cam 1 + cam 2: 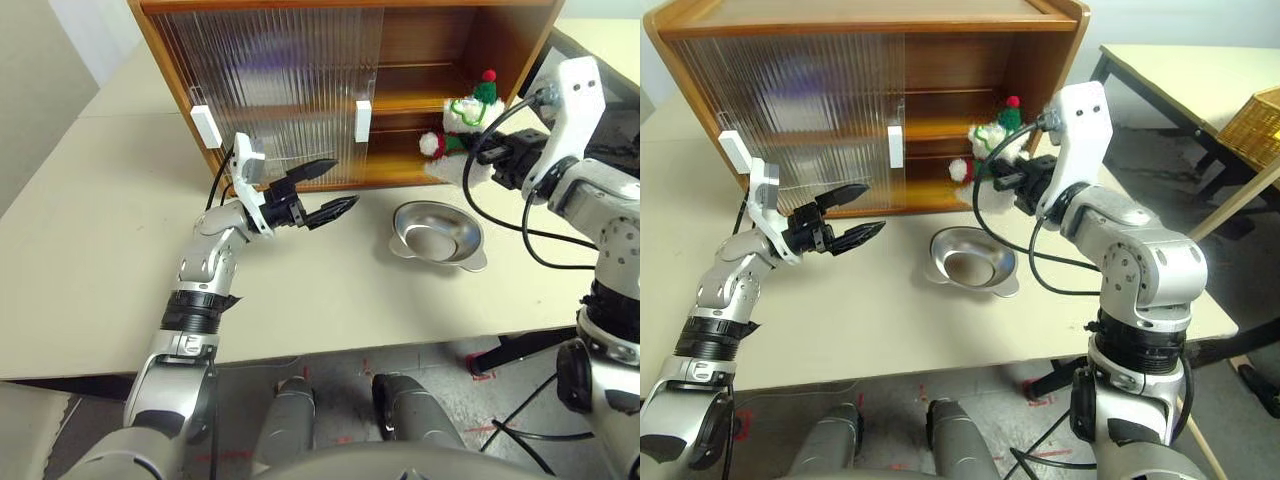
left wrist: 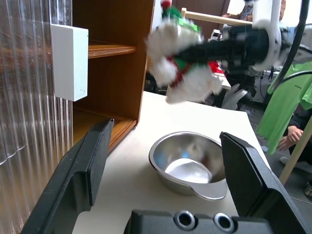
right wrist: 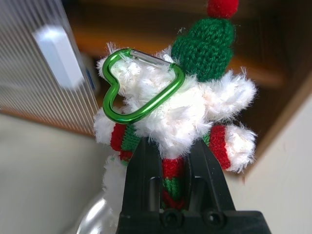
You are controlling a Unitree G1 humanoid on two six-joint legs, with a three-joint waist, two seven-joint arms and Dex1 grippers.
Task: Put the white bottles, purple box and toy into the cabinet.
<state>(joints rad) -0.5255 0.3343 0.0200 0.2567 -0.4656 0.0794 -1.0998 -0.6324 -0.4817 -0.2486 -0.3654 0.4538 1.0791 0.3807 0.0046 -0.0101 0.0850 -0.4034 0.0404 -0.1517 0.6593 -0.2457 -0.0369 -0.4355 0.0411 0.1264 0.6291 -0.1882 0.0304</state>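
Head views: the right gripper (image 1: 1008, 176) holds the toy (image 1: 462, 125), jaws narrowed on its body, in front of the open right bay of the cabinet (image 1: 440, 60). The left gripper (image 1: 322, 190) stands with jaws wide and empty, just ahead of the closed door's handle (image 1: 363, 121). A steel bowl (image 1: 437, 232) sits on the table (image 1: 100, 250), below the right jaws.

Left wrist view: between the wide jaws lie the bowl and, beyond it, the toy; a shelf edge shows beside the handle.

Right wrist view: the toy sits clamped between the fingers (image 3: 146, 165), with a green heart-shaped clip (image 3: 139, 85) on it, which the head views barely resolve.

Judgement: the toy's placement is in hand. The next move calls for carrying it past the cabinet edge onto a shelf, then releasing.
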